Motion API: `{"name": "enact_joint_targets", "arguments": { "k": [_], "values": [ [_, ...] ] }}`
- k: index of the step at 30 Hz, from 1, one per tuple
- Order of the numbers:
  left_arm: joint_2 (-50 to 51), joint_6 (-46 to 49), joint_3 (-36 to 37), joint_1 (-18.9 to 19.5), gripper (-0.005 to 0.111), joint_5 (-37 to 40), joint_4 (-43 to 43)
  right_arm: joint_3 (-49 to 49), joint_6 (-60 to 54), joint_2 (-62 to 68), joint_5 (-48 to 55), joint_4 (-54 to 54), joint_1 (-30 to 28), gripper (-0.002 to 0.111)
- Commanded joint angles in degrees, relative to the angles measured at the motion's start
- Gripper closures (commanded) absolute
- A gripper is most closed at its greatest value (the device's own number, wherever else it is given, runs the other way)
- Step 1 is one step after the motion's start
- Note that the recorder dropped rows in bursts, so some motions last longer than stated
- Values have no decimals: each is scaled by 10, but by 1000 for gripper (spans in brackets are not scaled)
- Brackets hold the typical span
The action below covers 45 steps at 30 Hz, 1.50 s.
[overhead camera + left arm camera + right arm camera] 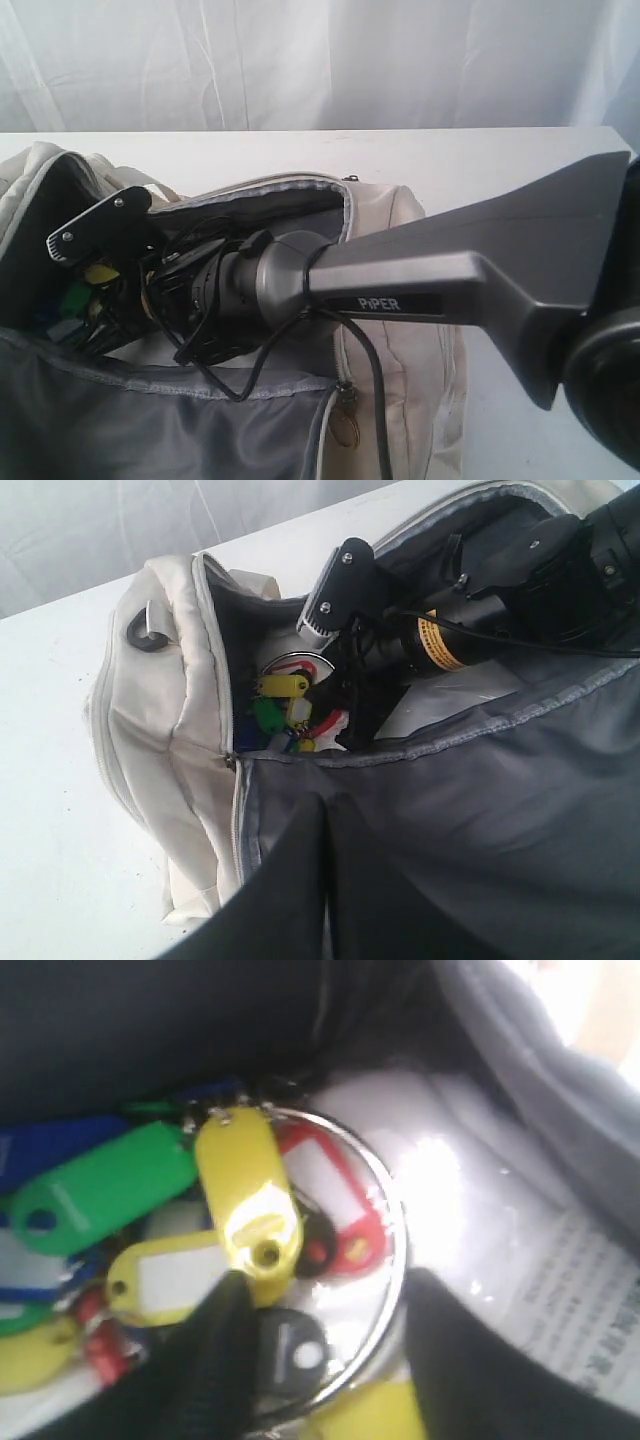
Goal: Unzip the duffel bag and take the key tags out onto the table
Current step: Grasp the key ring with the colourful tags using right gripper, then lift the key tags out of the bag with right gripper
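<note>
The right fingers stand apart deep inside the duffel bag. Their black tips are on either side of a big metal ring and a black tag, with nothing pinched. Just past them lie the key tags in a heap of yellow, green, blue and red. One yellow tag lies lengthwise toward the fingers, beside a printed sheet under clear wrap.

Only the right wrist view shows that gap. From the exterior view I see just the back of one finger inside the bag's mouth. The grey forearm slopes down from the bench's right side, and its wrist is sunk in the opening.

The left fingers are together, and the bag's grey lining is gathered in a crease at them and held up.

The bag lies unzipped with its mouth upward and its long axis along the bench's far edge. The left wrist view shows a black D-ring on its end. The exterior view shows a zipper pull hanging.
</note>
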Motion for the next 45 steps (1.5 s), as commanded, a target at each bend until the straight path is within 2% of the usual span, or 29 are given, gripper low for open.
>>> {"name": "enact_joint_targets", "arguments": {
  "k": [1, 3, 22, 32, 36, 42, 45],
  "values": [
    [-4, -1, 3, -1, 107, 2, 2, 9, -6, 16, -6, 3, -1, 94],
    [-4, -1, 3, -1, 107, 2, 2, 9, -6, 7, -2, 3, -1, 108],
    [-4, 0, 3, -1, 107, 2, 2, 9, -8, -129, 13, 4, -1, 108],
    [-4, 0, 3, -1, 107, 2, 2, 9, -79, -231, 54, 11, -1, 108],
    [-4, 0, 3, -1, 107, 2, 2, 9, -140, -271, 100, 64, -1, 108],
    [-4, 0, 3, -1, 107, 3, 2, 9, -321, -333, 180, 210, -1, 108],
    [-4, 0, 3, -1, 107, 6, 2, 9, -370, -359, 233, 253, -1, 108]
  ]
}}
